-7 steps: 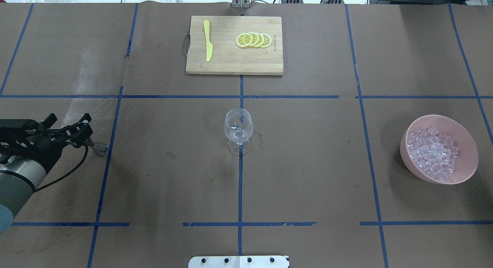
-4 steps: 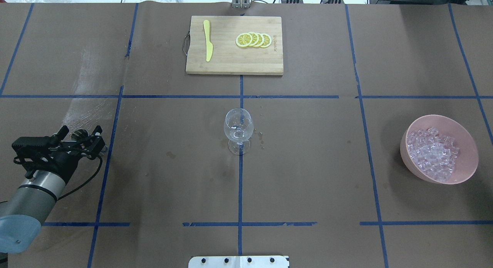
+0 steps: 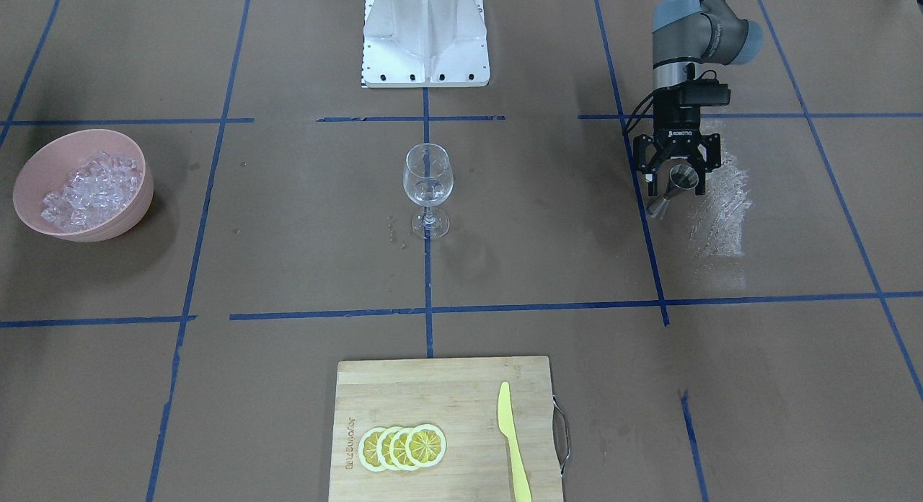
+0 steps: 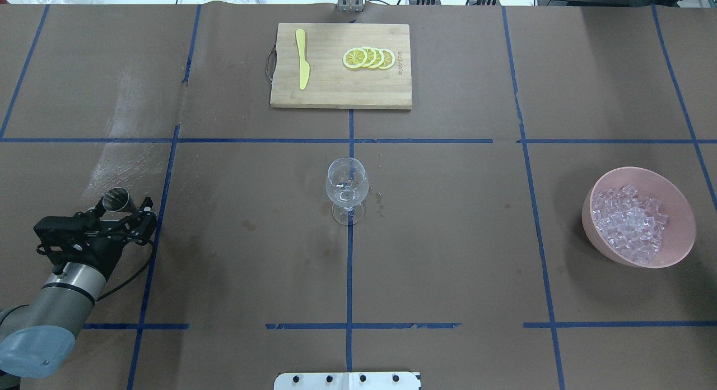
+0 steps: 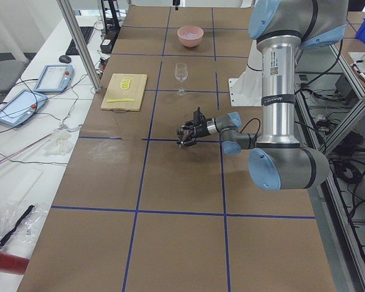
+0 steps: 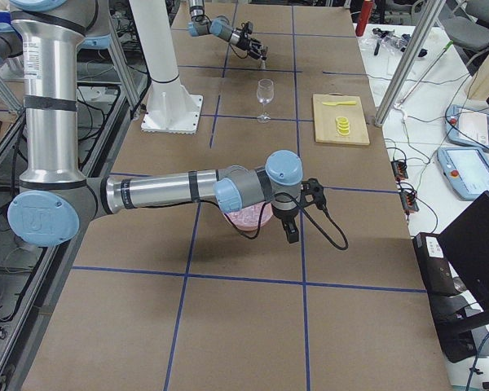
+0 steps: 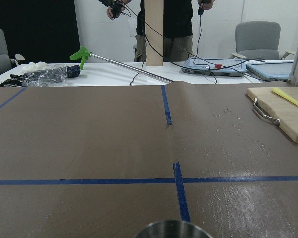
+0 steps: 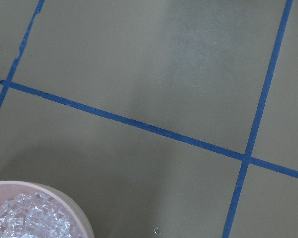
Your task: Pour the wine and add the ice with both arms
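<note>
My left gripper (image 4: 126,209) is just starting to close around a small steel jigger (image 4: 116,198) low over the table's left side. It also shows in the front view (image 3: 678,188), and the jigger's rim shows at the bottom of the left wrist view (image 7: 174,229). A clear stemmed wine glass (image 4: 347,188) stands upright at the table's middle, well to the right of that gripper. The ice (image 4: 630,222) is heaped in a pink bowl (image 4: 675,195) at the right. My right gripper (image 6: 289,224) shows in the right side view, near the bowl; I cannot tell whether it is open or shut.
A wooden cutting board (image 4: 336,93) at the far middle carries lemon slices (image 4: 369,58) and a yellow knife (image 4: 302,59). The white pedestal base (image 3: 425,33) is on the robot's side. A whitish smear (image 4: 123,160) marks the paper by the left gripper.
The left arm has lowered toward the table. The jigger has stayed in place. Glass and bowl have not moved.
</note>
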{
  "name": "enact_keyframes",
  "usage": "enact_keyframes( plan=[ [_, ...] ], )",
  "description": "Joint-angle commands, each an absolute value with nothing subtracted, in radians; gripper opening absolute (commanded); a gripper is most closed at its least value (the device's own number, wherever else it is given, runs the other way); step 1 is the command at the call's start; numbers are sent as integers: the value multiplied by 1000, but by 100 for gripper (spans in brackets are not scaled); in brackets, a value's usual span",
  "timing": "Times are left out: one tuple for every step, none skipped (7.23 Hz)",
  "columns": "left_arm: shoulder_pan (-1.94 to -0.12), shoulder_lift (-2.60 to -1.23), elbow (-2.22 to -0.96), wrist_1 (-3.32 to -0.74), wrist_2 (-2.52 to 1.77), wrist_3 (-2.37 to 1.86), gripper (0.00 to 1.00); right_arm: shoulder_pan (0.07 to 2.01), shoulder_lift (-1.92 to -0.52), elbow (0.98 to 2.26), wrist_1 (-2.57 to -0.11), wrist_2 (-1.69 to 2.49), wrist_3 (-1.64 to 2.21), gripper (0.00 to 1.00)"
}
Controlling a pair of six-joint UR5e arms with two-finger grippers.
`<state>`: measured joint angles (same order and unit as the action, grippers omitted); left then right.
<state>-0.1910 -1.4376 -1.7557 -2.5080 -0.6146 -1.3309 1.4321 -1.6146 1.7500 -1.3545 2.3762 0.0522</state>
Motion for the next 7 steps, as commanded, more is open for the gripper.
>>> enact_keyframes(
  plan=[
    [-183, -1440, -1741, -2508, -614, -1341, 49, 1433, -1614, 1750, -1355, 2376, 52, 100],
    [-183, -1440, -1741, -2508, -614, -1341, 43, 1433, -1614, 1750, -1355, 2376, 52, 100],
    [-181, -1440, -1740, -2508, -614, -1341, 43, 1431, -1614, 1747, -1355, 2376, 52, 100],
    [-181, -1440, -1738, -2508, -614, -1341, 43, 1433, -1612, 1747, -1355, 2376, 52, 100],
    [-181, -1440, -1733, -2508, -614, -1341, 43, 1431, -1612, 1747, -1355, 2376, 52, 100],
    [-179, -1440, -1732, -2508, -614, -1341, 43, 1431, -1612, 1746, -1355, 2376, 52, 100],
    [-179, -1442, -1724, -2508, -614, -1341, 43, 1431, -1612, 1746, -1355, 2376, 52, 100]
  ],
)
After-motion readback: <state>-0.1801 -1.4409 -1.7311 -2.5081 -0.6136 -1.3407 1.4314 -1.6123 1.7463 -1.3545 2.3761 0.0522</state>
